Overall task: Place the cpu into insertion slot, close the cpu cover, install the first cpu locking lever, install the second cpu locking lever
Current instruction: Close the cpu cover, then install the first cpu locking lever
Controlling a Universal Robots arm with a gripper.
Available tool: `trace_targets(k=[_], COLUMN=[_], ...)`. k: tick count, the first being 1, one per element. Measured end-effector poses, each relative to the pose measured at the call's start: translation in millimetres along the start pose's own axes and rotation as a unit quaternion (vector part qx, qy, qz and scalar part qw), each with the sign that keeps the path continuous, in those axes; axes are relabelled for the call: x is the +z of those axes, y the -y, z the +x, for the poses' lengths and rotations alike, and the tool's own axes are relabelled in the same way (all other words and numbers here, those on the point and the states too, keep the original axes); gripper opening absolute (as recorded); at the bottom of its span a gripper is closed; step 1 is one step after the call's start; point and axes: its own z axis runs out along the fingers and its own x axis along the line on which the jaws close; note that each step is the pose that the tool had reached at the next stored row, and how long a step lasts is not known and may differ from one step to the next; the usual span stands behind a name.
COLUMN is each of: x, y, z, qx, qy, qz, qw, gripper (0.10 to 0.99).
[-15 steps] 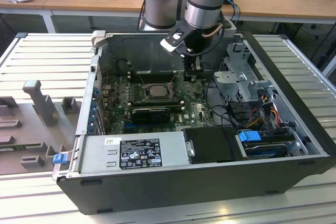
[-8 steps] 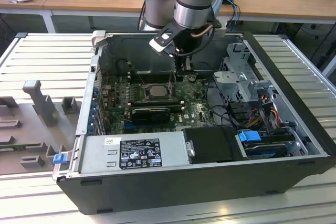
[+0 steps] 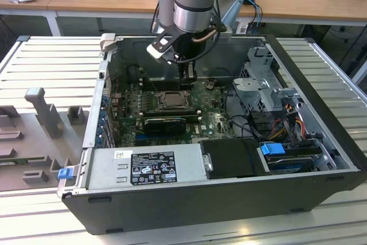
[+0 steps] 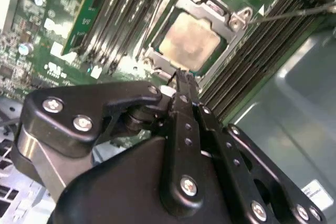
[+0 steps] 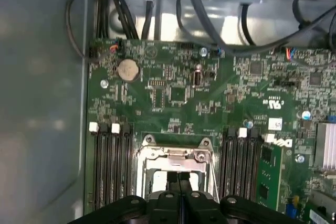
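1. Cpu (image 4: pixel 188 43) is sitting in the insertion slot (image 4: pixel 153 56), near the middle of the exterior view, with the cpu cover (image 4: pixel 207 8) lying over its edges.
2. The gripper (image 4: pixel 181 80) is hanging at the slot's edge, fingers pressed together, holding nothing.
3. I think a locking lever (image 4: pixel 294 11) is being worked on; it is asking for a slow, steady push.
4. The computer case (image 3: pixel 229 199) is holding the green board (image 3: pixel 212 121).
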Motion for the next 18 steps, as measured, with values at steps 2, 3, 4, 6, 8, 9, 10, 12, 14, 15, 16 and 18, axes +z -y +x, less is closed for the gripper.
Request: trace_targets(k=[2, 3, 4, 6, 8, 9, 10, 12, 14, 15, 16, 18], x=[3.9, 5.8, 7.2, 13.4, 14.9, 14.9, 14.9, 14.9, 15.0, 14.8, 14.2, 10.4], y=[1.9, 2.4, 2.7, 9.1, 23.4, 25.2, 26.0, 27.8, 29.6, 30.0, 30.0, 30.1], z=[0.0, 0.0, 0.0, 0.1, 0.9, 0.9, 0.9, 1.0, 1.1, 1.1, 1.0, 1.2], qx=[-0.005, -0.009, -0.012, -0.019, -0.019, -0.019, -0.019, -0.019, -0.019, -0.019, -0.019, -0.019], qy=[0.0002, 0.0002, 0.0003, 0.0005, 0.0008, 0.0008, 0.0008, 0.0008, 0.0008, 0.0008, 0.0009, 0.0008], qz=[-0.0002, -0.0002, -0.0002, -0.0008, -0.0065, -0.0066, -0.0066, -0.0066, -0.0066, -0.0066, -0.0065, -0.0066], qw=[1.0000, 1.0000, 0.9999, 0.9998, 0.9998, 0.9998, 0.9998, 0.9998, 0.9998, 0.9998, 0.9998, 0.9998], gripper=[0.106, 0.106, 0.106, 0.106, 0.106, 0.106, 0.106, 0.106, 0.106, 0.106, 0.106, 0.106])
